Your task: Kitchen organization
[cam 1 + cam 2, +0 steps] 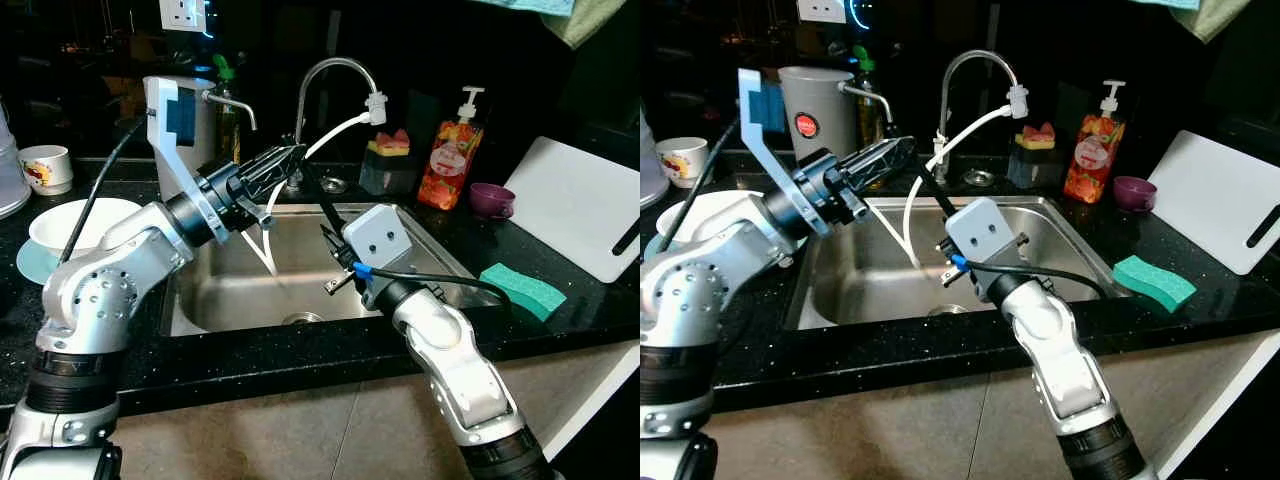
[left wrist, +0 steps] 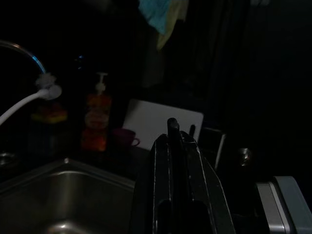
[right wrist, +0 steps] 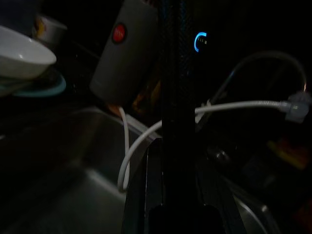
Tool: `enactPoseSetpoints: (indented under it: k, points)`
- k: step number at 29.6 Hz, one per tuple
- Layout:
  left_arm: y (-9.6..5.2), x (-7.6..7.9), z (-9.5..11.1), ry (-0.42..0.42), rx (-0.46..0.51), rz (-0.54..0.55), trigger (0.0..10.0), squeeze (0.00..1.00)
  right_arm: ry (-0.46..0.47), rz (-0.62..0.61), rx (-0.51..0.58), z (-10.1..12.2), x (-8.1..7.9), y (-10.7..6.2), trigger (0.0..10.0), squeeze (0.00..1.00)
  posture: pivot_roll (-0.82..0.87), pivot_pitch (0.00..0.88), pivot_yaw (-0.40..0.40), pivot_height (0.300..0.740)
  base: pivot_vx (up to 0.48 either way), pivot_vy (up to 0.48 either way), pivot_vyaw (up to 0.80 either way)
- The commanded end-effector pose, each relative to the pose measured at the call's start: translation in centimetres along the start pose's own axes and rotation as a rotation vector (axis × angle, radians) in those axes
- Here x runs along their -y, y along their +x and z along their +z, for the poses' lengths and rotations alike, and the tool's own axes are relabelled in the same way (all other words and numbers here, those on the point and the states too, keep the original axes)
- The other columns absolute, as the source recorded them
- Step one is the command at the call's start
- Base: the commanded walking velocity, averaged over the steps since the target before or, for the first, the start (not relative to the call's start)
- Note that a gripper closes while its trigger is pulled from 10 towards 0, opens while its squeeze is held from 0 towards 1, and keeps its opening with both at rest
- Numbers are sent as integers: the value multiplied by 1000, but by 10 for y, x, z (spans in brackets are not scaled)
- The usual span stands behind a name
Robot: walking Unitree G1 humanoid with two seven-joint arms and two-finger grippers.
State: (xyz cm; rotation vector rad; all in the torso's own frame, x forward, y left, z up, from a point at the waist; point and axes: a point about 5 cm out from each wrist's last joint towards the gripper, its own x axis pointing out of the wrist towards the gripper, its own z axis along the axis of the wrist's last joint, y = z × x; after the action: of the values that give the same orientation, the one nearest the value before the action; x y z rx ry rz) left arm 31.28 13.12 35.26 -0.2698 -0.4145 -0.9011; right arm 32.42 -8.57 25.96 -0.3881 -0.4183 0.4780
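Our left gripper [image 1: 292, 155], fingers closed on a long thin black object, hangs high and left of frame centre above the sink [image 1: 440, 250] beside the faucet [image 1: 335, 70], our right gripper [image 1: 923, 176] likewise holding it, the green sponge [image 1: 522, 290] lying lower right.

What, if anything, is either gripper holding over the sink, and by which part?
A long thin black object. The left gripper and the right gripper both hold it above the sink, near the white hose.

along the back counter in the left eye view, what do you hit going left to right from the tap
faucet → sponge holder → soap bottle → purple cup → white cutting board
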Motion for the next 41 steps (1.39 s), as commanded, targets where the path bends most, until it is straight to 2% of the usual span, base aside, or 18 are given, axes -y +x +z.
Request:
enactPoseSetpoints:
  k: [1, 2, 5, 6, 7, 8, 15, 17, 18, 19, 20, 24, 28, 29, 35, 38, 40, 41]
  points:
    - [-5, -13, -17, -11, -62, 93, 10000, 55, 8, -57, 31, 4, 12, -1, 0, 0, 9, 45, -109, 740, 0, 0, 0]
    - [-5, -14, -19, -4, -69, 101, 10000, 1000, 8, -53, 29, 4, 11, 0, 0, 0, 9, 45, -109, 740, 0, 0, 0]
    - [-7, -16, -20, 4, -75, 130, 10000, 1000, 12, -48, 28, 4, 10, 2, 0, 0, 12, 48, -114, 740, 0, 0, 0]
    - [-8, -18, -20, 11, -73, 150, 10000, 663, 16, -49, 24, 3, 10, 3, 0, 0, 12, 48, -114, 740, 0, 0, 0]
    - [-9, -19, -20, 15, -71, 163, 10000, 663, 18, -50, 22, 3, 10, 4, 0, 0, 12, 48, -114, 740, 0, 0, 0]
    - [-11, -20, -20, 12, -62, 172, 10000, 0, 23, -54, 12, 1, 11, 5, 0, 0, 12, 48, -114, 740, 0, 0, 0]
    - [-25, -24, -23, -2, -55, 214, 10000, 0, 56, -84, -56, -16, 18, 17, 0, 0, 24, 61, -117, 740, 0, 0, 0]
    - [-31, -26, -24, -3, -57, 249, 10000, 0, 56, -70, -105, -29, 18, 30, 0, 0, 44, 70, -127, 740, 0, 0, 0]
    - [-31, -26, -24, -3, -57, 249, 10000, 0, 56, -70, -105, -29, 18, 30, 0, 0, 44, 70, -127, 740, 0, 0, 0]
    - [-32, -27, -25, -4, -56, 257, 10000, 0, 56, -59, -118, -32, 17, 34, 2157, 0, 44, 70, -127, 740, 0, 0, 0]
    - [-33, -27, -25, -5, -53, 264, 10000, 0, 44, -51, -130, -36, 16, 39, 10000, 0, 44, 70, -127, 740, 0, 0, 0]
    - [-36, -26, -26, -5, -50, 275, 10000, 0, 47, -50, -144, -41, 13, 49, 10000, 0, 61, 74, -132, 740, 0, 0, 0]
    - [-37, -24, -29, -14, -51, 284, 10000, 0, 90, -72, -216, -56, 12, 56, 10000, 0, 69, 74, -133, 740, 0, 0, 0]
    - [-37, -23, -31, -17, -52, 286, 10000, 0, 119, -77, -257, -65, 10, 56, 10000, 1000, 71, 73, -134, 740, 0, 0, 0]
    - [-37, -20, -34, -25, -51, 296, 10000, 0, 141, -59, -286, -78, 2, 52, 10000, 1000, 76, 73, -135, 740, 0, 0, 0]
    - [-38, -19, -35, -29, -53, 302, 10000, 0, 162, -67, -245, -74, 4, 52, 10000, 1000, 76, 73, -135, 740, 0, 0, 0]
    - [-38, -20, -36, -31, -56, 315, 10000, 0, 176, -106, -161, -62, 14, 55, 10000, 1000, 68, 72, -131, 740, 0, 0, 0]
    - [-38, -20, -36, -31, -56, 315, 10000, 0, 176, -106, -161, -62, 14, 55, 10000, 1000, 68, 72, -131, 740, 0, 0, 0]
